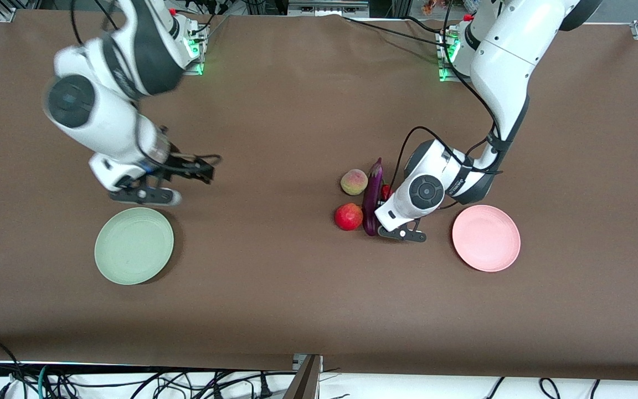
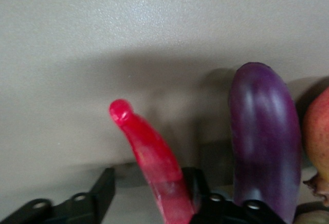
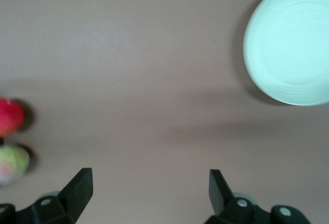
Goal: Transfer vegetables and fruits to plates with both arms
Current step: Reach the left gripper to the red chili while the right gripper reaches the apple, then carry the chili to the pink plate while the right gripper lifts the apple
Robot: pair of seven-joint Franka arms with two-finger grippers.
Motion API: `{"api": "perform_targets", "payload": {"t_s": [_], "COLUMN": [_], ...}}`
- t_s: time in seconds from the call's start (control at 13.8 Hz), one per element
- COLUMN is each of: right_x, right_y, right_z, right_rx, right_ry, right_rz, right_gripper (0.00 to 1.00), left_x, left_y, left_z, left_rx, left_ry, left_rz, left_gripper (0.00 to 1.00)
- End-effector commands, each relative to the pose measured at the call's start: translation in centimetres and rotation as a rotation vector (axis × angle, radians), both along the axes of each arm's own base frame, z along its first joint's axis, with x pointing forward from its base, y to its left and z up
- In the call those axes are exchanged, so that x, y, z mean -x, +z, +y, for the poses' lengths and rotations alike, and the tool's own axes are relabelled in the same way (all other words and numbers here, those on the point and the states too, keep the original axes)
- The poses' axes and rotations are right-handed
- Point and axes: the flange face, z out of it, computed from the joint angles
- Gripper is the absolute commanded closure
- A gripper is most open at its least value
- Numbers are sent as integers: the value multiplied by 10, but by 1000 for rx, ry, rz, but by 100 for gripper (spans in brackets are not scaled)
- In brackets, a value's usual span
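My left gripper (image 2: 150, 189) is down at the table with its jaws open around the red chili pepper (image 2: 149, 157). The chili touches one finger (image 2: 198, 185); the other finger (image 2: 103, 188) stands apart from it. The purple eggplant (image 1: 373, 195) lies right beside the chili, also in the left wrist view (image 2: 264, 136). The red pomegranate (image 1: 348, 216) and the peach (image 1: 354, 182) lie beside the eggplant, toward the right arm's end. My right gripper (image 1: 204, 169) is open and empty over bare table near the mint green plate (image 1: 134, 245). The pink plate (image 1: 485, 238) is empty.
The brown table cover (image 1: 274, 277) spans the whole table. Both plates lie nearer the front camera than the produce. In the right wrist view the mint plate (image 3: 288, 49), the pomegranate (image 3: 9, 116) and the peach (image 3: 11, 163) show at the edges.
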Motion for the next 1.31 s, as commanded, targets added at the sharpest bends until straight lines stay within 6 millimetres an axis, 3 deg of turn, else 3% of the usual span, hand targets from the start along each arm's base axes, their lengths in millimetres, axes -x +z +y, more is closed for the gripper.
{"api": "perform_targets", "payload": {"t_s": [0.0,0.22,0.36,0.44,0.58,0.73,0.87,1.02,1.23], "right_x": [-17,-12,-12,-9,-5,-9,6,22,47], "right_y": [-55,-107,-118,-126,-142,-149,-164,-187,-221], "right_z": [30,87,120,139,183,213,254,283,313], "right_rx": [-17,-24,-49,-57,-94,-154,-205,-212,-222], "right_ry": [-112,-185,-264,-301,-390,-473,-484,-481,-492], "right_rz": [-34,-54,-79,-83,-112,-146,-181,-245,-289], "right_gripper": [0,0,0,0,0,0,0,0,0], "left_x": [-3,-7,-18,-31,-56,-76,-97,-111,-111], "left_y": [6,15,37,58,81,89,101,96,84], "left_z": [2,5,17,36,85,139,179,213,238], "left_rx": [-10,-12,-21,-21,-7,-10,-51,-110,-129], "left_ry": [-6,-7,-15,-46,-124,-177,-275,-317,-295], "left_rz": [-22,-23,-27,-25,1,-8,-51,-62,-44], "left_gripper": [89,93,94,94,93,92,90,90,87]}}
